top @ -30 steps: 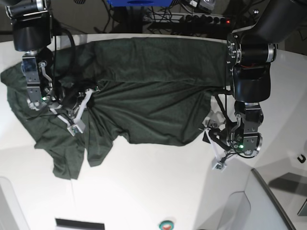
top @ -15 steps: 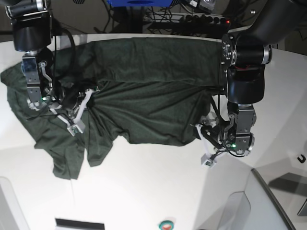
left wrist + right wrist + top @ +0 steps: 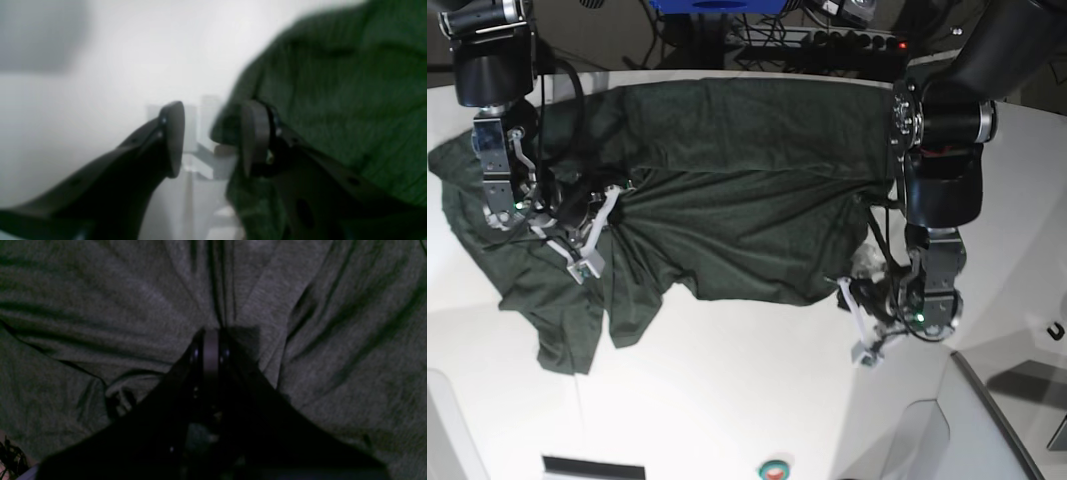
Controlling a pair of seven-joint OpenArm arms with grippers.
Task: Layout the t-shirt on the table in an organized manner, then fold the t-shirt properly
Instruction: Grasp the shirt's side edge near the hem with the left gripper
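The t-shirt (image 3: 727, 190) lies rumpled on the table (image 3: 727, 400) with its long axis running side to side between the two arms, one end bunched and trailing toward the near edge. The right gripper (image 3: 210, 340) has its jaws pressed together on a gathered ridge of the cloth, folds fanning away from the tips. The left gripper (image 3: 213, 136) stands part open at the shirt's corner: one finger (image 3: 255, 133) is against the green edge, the other (image 3: 173, 136) over bare white tabletop, and nothing is pinched between them.
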